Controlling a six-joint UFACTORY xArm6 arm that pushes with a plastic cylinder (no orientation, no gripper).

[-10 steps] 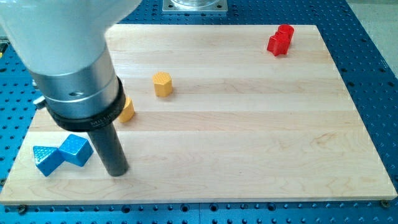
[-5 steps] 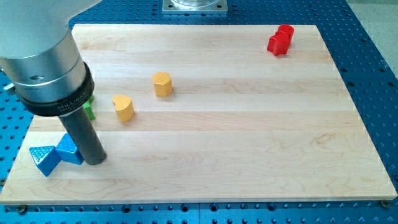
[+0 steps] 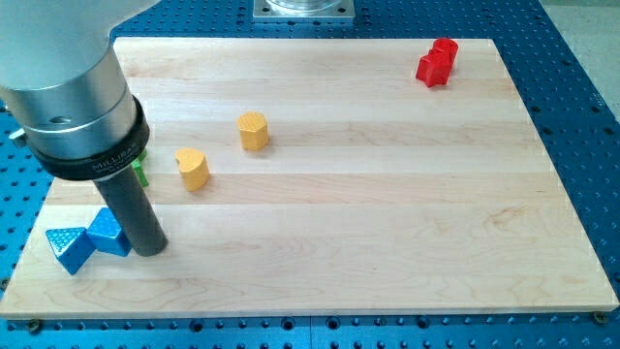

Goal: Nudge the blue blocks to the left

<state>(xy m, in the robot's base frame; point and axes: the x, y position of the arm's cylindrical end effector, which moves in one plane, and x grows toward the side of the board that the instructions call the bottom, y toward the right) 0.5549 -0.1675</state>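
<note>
Resting at the counter's [image 3: 387, 213] lower-left corner, two glossy blue blocks touch: a blue triangular block [image 3: 68, 246] and, on its right, a blue cube-like block [image 3: 107, 233]. My tip [image 3: 148, 251] presses against the latter's right side. No hand on this rod, so nothing grasped. Two green blocks peek behind the rod.

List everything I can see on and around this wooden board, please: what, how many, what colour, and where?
Blue blocks: two, touching, a triangular one and a cube, bottom left corner of the board.
Yellow blocks: two, left of centre; the second sits lower left of the first.
Red blocks: two, touching, top right corner.
Green blocks: two, mostly hidden behind the arm, left edge.
Wooden board: one, pale, on a blue perforated table.
My tip: dark rod, against the blue cube's right side.
</note>
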